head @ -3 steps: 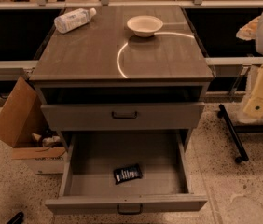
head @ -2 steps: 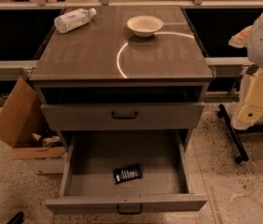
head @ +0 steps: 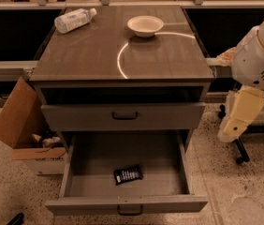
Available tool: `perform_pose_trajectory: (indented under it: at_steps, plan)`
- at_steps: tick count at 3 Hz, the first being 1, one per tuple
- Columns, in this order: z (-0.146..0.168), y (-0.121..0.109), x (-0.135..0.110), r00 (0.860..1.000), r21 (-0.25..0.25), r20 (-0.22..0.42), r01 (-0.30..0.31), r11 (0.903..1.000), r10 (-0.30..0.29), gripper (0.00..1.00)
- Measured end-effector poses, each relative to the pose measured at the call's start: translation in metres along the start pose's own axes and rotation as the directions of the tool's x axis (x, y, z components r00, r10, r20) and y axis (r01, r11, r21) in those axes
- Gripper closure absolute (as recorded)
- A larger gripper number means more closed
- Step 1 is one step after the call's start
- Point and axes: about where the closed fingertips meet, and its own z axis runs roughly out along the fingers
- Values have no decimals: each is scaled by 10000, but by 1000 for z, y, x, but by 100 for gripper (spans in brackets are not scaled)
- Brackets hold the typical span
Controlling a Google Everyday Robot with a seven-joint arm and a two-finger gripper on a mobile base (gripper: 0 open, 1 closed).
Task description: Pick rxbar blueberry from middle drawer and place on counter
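Note:
The rxbar blueberry [head: 128, 174], a dark wrapper with pale lettering, lies flat on the grey floor of the open middle drawer [head: 87, 172], near its front centre. The counter [head: 90, 50] is the wood-grain cabinet top with a bright curved line. My gripper [head: 231, 127] hangs at the right side of the cabinet, at about the height of the shut upper drawer [head: 122, 117]. It points down, is apart from the bar and holds nothing that I can see. The white arm [head: 263, 55] reaches in from the right edge.
A clear plastic bottle [head: 73, 20] lies at the counter's back left and a pale bowl [head: 145, 26] stands at its back centre. An open cardboard box [head: 22, 121] sits on the floor to the left. A black wheeled stand leg [head: 238, 151] is to the right.
The arm and gripper have moved leftward, further into view and closer to the cabinet's right side. The bar, drawer, bottle and bowl have not moved.

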Motion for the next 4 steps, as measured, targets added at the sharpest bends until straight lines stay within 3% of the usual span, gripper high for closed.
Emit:
perform_pose_trajectory:
  at_steps: [1,2,3,4]
  plan:
    - [7,2,0,10000,-128,89,42,9999,-41,0]
    - [58,16,5,9967,-755,730,398,9963,-343,0]
    - [126,37,10,9860,-1413,1497,949,9854,-735,0]
    - [190,64,13,9674,-2091,2456,1156,9711,-623,0]
